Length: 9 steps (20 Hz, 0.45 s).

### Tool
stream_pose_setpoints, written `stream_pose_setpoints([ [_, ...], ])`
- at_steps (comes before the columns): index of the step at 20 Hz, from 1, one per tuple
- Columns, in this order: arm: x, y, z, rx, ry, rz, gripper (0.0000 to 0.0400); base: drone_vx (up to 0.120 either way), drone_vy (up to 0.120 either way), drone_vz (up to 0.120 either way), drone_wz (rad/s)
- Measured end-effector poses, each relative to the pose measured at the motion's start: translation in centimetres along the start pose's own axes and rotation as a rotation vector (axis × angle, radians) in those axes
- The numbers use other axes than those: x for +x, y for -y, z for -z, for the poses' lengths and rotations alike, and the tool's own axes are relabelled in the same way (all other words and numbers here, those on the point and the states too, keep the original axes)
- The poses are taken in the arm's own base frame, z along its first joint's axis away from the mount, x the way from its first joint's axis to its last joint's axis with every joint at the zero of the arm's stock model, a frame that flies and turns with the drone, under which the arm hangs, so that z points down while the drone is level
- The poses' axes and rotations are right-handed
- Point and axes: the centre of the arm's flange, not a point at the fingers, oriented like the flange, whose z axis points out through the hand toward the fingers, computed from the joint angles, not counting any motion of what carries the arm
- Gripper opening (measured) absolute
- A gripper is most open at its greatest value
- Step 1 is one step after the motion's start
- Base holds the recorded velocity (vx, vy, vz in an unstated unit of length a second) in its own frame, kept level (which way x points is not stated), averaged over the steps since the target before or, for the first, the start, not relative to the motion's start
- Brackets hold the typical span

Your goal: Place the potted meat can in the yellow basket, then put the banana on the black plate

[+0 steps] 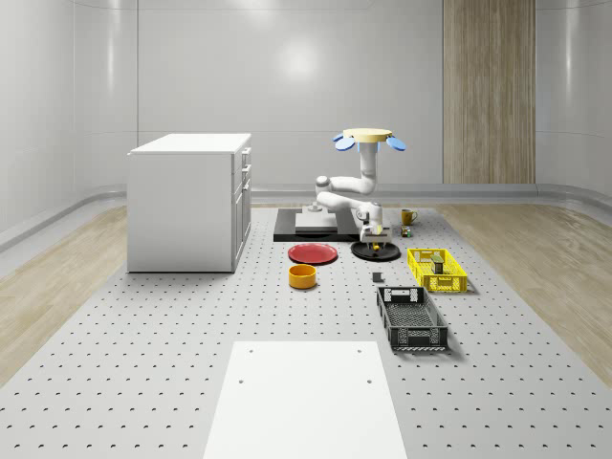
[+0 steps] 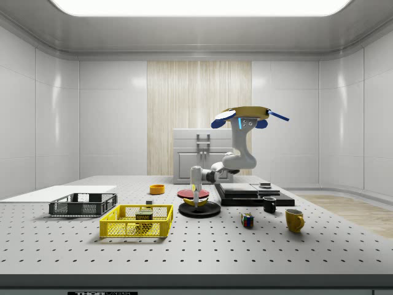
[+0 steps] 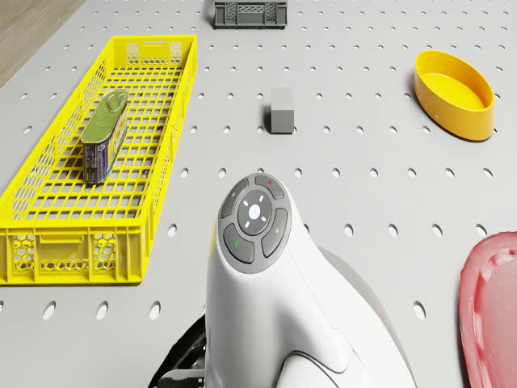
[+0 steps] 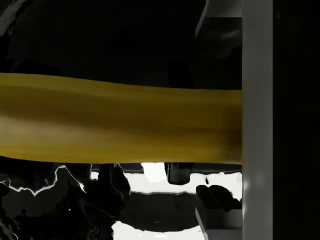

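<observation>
In the side view, from left to right: the meat can (image 2: pixel 144 216) lies already in the yellow basket (image 2: pixel 136 228), so step 1 looks done. Next, the pincer (image 2: pixel 195 198) holds the banana (image 2: pixel 194 200) just above the black plate (image 2: pixel 199 209), prob. to set it down, w/ the drone (image 2: pixel 244 114) hovering over the table (image 2: pixel 202 249) beside it.

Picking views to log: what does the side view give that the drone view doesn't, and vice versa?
Side view alone: the drone hovering over the black platform, the gripper at the banana on the black plate, plus a yellow mug. Drone view alone: the arm's wrist buttons. Both: the small grey block, the potted meat can in the yellow basket, the red plate and the yellow bowl.
</observation>
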Motion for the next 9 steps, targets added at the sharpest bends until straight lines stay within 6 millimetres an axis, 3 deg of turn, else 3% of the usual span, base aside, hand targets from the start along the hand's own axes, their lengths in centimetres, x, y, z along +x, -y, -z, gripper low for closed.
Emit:
stream_pose_setpoints([
  [9,-0.2,0.0,2.9,-0.001,-0.005,-0.003,0.0397,0.000,0.000,0.000,0.000],
])
